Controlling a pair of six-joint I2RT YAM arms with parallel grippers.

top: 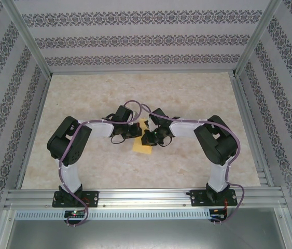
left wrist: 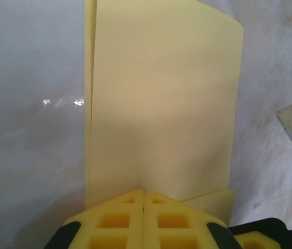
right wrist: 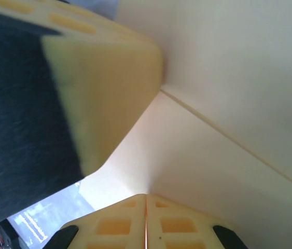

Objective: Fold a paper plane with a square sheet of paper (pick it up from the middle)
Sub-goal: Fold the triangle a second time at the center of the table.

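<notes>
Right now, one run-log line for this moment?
left gripper: shut on yellow paper sheet | right gripper: shut on same sheet | sheet: folded, layers overlapping

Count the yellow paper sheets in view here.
1. The square sheet of paper sits near the middle of the table, folded into layers, with the left gripper and the right gripper each shut on it. Another sheet could be hidden under it.
</notes>
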